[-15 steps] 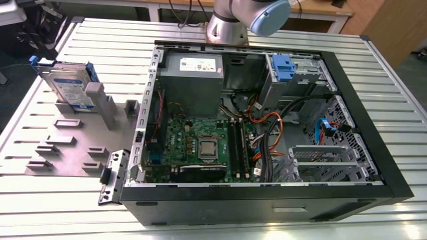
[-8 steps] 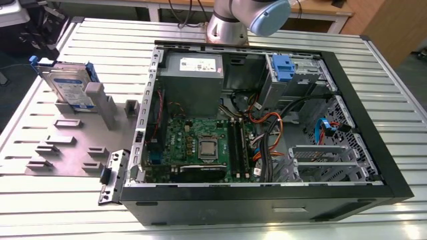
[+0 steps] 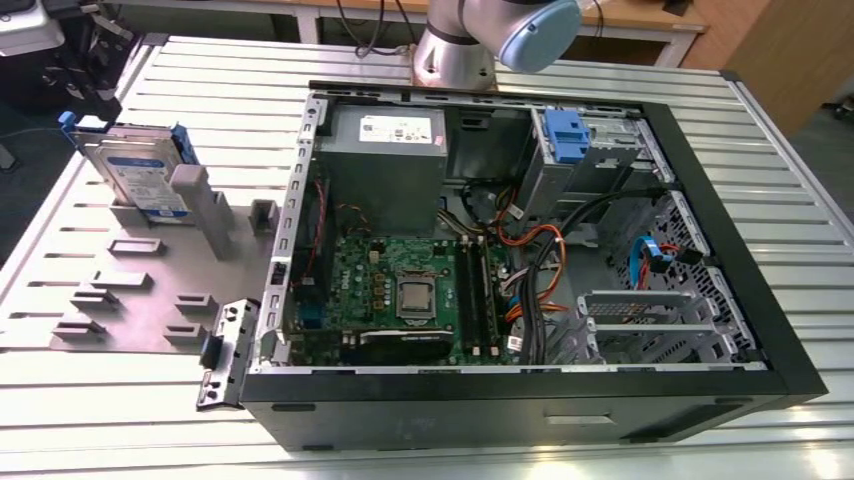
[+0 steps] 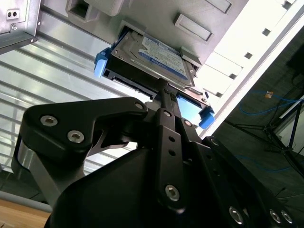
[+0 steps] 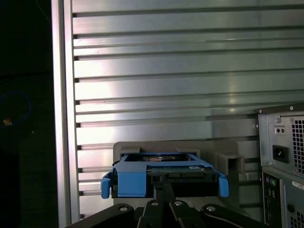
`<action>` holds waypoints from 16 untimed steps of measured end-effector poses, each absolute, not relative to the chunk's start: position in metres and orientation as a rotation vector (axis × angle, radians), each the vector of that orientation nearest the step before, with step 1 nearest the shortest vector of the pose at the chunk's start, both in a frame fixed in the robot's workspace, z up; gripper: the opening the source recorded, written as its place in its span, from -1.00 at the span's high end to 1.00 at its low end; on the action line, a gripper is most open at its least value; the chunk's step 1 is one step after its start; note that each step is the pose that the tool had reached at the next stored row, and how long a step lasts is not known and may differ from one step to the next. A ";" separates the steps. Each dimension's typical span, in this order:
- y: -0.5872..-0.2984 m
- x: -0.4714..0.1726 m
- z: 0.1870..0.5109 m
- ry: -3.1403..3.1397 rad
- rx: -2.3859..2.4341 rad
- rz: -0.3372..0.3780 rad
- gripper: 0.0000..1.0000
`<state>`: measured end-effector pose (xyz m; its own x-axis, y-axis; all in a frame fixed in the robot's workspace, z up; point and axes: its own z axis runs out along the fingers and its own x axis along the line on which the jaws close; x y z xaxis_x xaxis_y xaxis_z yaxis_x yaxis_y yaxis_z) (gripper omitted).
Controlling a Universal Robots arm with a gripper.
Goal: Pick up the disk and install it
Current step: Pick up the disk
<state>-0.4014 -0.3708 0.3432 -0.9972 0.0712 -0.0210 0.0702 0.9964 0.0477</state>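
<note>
The black metal gripper (image 5: 161,188) has its two thin fingers pulled close together, and nothing is between them. In both wrist views it (image 4: 161,88) points straight at the disk (image 5: 166,170). I think it is lining up with the disk's thin edge.

The disk (image 3: 134,172) is not picked up yet. In the exterior view it stands on its edge, leaning a little, in a slot of the grey plastic stand (image 3: 147,295), and nothing touches it. I think it stands that way so its top edge is free to pinch. The disk (image 4: 152,53) is a flat, silver-grey box with a white and blue label. A bright blue plastic frame (image 5: 130,183) with little tabs goes around it.

The stand sits on a shiny table (image 3: 781,120) made of long ribbed metal strips. Just beside it, toward the exterior view's right, is the black computer case (image 3: 534,425). It lies on its side with the open side up, so parts can go in from above. Inside I see a green board (image 3: 400,280), a grey power box (image 3: 387,150) and another blue carrier (image 3: 567,135).
</note>
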 end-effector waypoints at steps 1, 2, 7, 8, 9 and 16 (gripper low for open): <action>-0.371 -0.401 0.343 3.116 0.110 0.073 0.79; -0.371 -0.401 0.343 3.116 0.110 0.073 0.79; -0.371 -0.401 0.343 3.116 0.110 0.073 0.79; -0.371 -0.401 0.343 3.116 0.110 0.073 0.79; -0.371 -0.401 0.343 3.116 0.109 0.073 0.79; -0.371 -0.401 0.343 3.119 0.012 0.074 0.79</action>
<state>-0.4014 -0.3708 0.3430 -0.9997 0.0084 -0.0211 0.0074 0.9988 0.0477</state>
